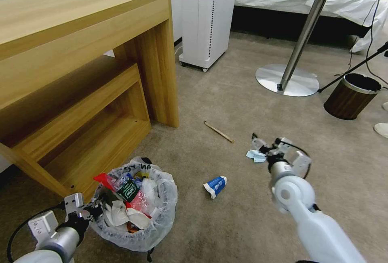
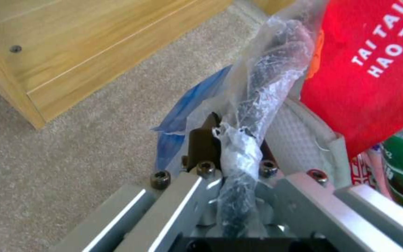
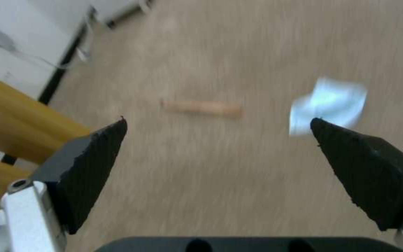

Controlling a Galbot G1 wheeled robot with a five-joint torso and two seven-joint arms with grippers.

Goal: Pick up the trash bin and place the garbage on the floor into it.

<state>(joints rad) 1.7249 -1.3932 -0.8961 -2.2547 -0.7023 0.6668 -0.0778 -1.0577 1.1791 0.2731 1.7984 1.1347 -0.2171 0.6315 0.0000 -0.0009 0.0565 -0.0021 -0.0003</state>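
Observation:
The trash bin [image 1: 161, 218] stands on the beige floor [image 1: 226, 105] at lower left, its crinkly liner stuffed with a red bag [image 1: 106, 181], a green-labelled bottle [image 1: 128, 190] and white slippers [image 1: 137, 216]. My left gripper [image 1: 93, 210] is shut on its rim; the left wrist view shows the bag-wrapped rim [image 2: 257, 105] clamped between the jaws, beside the red bag [image 2: 369, 70]. My right gripper [image 1: 264, 146] hovers open high above the floor, short of a pale blue mask [image 1: 256, 156]. Loose garbage includes a wooden stick [image 1: 218, 131] and a blue-white carton [image 1: 215, 186]. The right wrist view shows the stick [image 3: 201, 107] and mask [image 3: 330, 103] beyond the spread fingertips [image 3: 110, 140].
A wooden desk [image 1: 81, 53] with a lower shelf stands left, close behind the bin. A white appliance [image 1: 206, 16] sits at the back. To the right are a round table's metal base [image 1: 287, 79], a brown wood-grain bin [image 1: 351, 95] and cables.

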